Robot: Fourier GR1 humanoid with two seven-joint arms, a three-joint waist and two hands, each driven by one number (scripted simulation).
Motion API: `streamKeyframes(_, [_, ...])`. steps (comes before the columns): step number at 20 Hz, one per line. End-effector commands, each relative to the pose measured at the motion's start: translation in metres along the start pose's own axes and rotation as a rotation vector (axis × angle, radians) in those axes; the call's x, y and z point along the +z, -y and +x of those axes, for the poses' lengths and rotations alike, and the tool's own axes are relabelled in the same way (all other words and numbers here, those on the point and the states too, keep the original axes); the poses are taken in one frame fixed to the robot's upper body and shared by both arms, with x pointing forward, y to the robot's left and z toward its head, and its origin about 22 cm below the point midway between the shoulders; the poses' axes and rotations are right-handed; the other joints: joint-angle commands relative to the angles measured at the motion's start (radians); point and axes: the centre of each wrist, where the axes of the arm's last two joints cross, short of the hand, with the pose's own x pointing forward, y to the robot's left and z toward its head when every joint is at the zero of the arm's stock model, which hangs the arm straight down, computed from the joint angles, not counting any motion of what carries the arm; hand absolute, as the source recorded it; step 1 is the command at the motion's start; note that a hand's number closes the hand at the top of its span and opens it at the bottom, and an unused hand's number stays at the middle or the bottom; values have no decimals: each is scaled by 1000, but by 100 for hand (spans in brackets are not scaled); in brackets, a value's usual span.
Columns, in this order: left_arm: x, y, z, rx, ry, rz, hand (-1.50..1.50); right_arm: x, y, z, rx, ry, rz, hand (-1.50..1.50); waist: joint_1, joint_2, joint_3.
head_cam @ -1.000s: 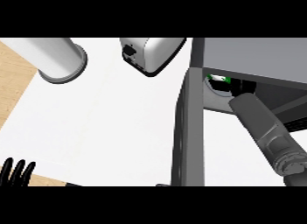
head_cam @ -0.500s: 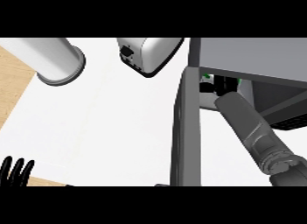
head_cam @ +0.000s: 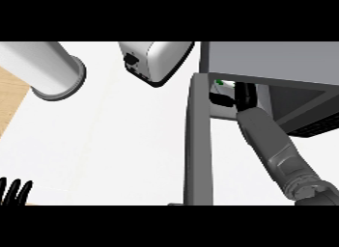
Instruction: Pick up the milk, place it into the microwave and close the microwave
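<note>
- One milk (head_cam: 219,86) carton sits inside the microwave (head_cam: 272,60), at the left of the cavity just behind the door opening. Only a white patch and a green bit at its top show.
- The right hand (head_cam: 245,95) is in the cavity with it. Its black thumb and fingers are curled on either side of the carton, gripping it and hiding most of it.
- The grey right forearm runs from the near right edge up into the microwave.
- The microwave door (head_cam: 198,144) stands open, seen edge-on as a grey bar reaching toward the near side, just left of the forearm.
- The white bench (head_cam: 115,144) carries a white appliance (head_cam: 154,58) just left of the microwave and a grey cylinder (head_cam: 50,67) at the far left.
- A wooden surface (head_cam: 1,106) shows beyond the left edge of the bench.
- The left hand (head_cam: 8,191) rests open at the near left corner, fingers up.
</note>
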Motion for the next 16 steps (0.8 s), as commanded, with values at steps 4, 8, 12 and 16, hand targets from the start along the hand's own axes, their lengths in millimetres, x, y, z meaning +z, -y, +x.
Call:
streamKeyframes(4, [9,-3,-1,2,-9,4,-150,18,-12,-6,-286,-25,25,-150,-32,-25,-2])
streamKeyframes(8, [9,4,6,-9,-6,18,-150,56,-23,-28,-365,-39,51,-150,-54,-34,-2])
streamKeyframes(12, [13,14,13,7,-18,25,-150,73,-17,-46,-399,-20,47,-150,-69,-40,-3])
streamKeyframes(16, [14,15,4,-5,-35,49,-150,95,-29,-48,-464,7,41,-150,-87,-47,-4])
